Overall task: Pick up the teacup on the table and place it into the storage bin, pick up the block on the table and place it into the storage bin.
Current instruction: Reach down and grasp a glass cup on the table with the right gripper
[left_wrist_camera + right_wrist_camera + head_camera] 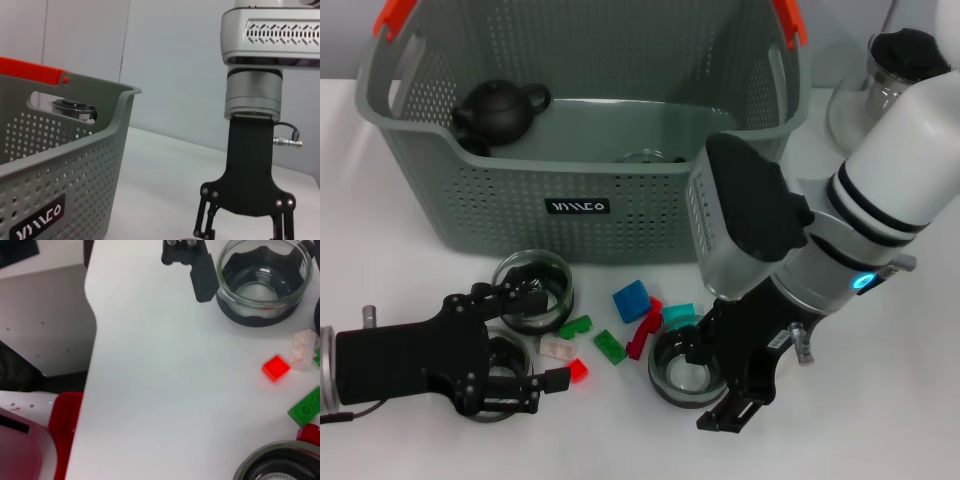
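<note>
The grey-green storage bin [470,215] stands at the back, also seen in the left wrist view [75,170], with a black teapot [498,110] inside. Three glass teacups sit in front of it: one near the bin [532,290], one partly under my left gripper [492,392], and one at the right [682,375]. My left gripper [552,338] is open, low over the table, one fingertip [200,275] beside the second teacup [262,282]. My right gripper [705,388] hangs open over the right teacup [280,465], its fingers spread [245,232]. Blocks lie between the cups: blue [631,298], red [645,330], teal [680,315], green [609,346].
More blocks lie nearby: a small red one [578,370] [275,368], a white one [555,347] and another green one [575,326]. A glass pot with a black lid [895,70] stands at the back right. The table's front edge [92,340] runs close to the cups.
</note>
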